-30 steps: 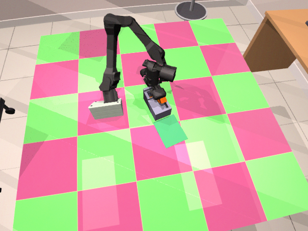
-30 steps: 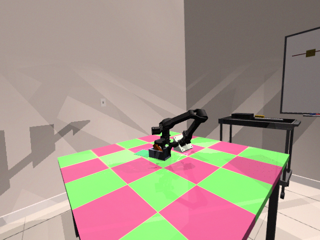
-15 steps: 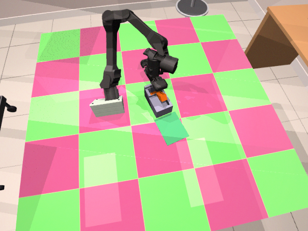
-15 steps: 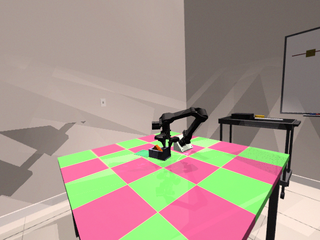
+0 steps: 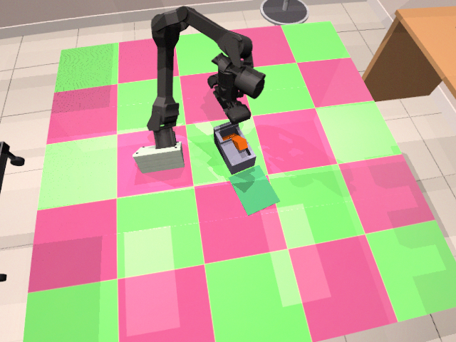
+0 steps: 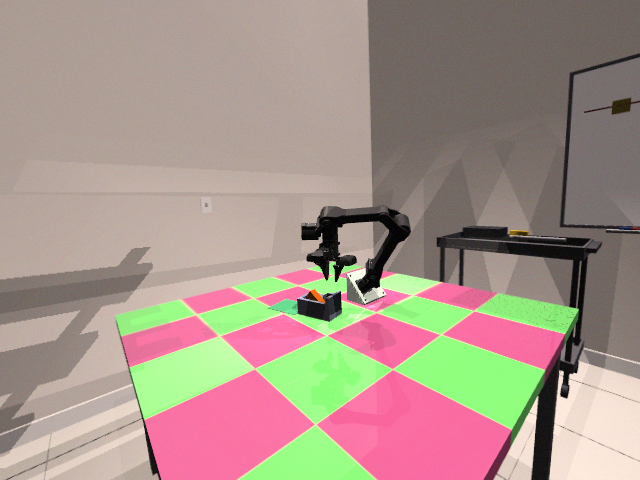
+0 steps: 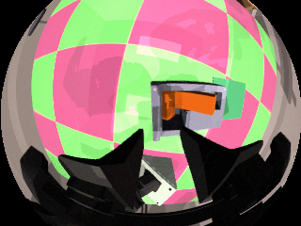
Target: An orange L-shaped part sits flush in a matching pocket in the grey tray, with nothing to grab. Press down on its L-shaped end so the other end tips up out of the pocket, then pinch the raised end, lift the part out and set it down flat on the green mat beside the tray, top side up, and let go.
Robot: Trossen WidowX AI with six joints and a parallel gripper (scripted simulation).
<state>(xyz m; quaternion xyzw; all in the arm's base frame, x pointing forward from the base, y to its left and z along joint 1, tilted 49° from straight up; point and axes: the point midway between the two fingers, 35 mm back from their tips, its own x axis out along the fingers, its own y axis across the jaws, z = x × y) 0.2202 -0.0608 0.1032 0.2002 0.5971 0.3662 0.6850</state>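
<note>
The orange L-shaped part (image 5: 241,142) (image 6: 314,296) (image 7: 195,102) is tilted in the grey tray (image 5: 243,166) (image 6: 315,310) (image 7: 204,122). Its L-shaped end lies low in the pocket, and its other end, toward the mat, sticks up above the tray's rim. The green mat (image 5: 257,194) (image 6: 282,306) (image 7: 236,100) lies beside the tray and has nothing on it. My gripper (image 6: 331,280) (image 7: 162,131) is open and empty, pointing down above the tray's end away from the mat, clear of the part. In the top view its fingertips are hidden by the hand.
The arm's pale wedge-shaped base block (image 5: 160,160) (image 6: 360,290) (image 7: 162,194) stands a short way from the tray. A wooden desk (image 5: 401,62) and a black cart (image 6: 516,246) stand off the checkered table.
</note>
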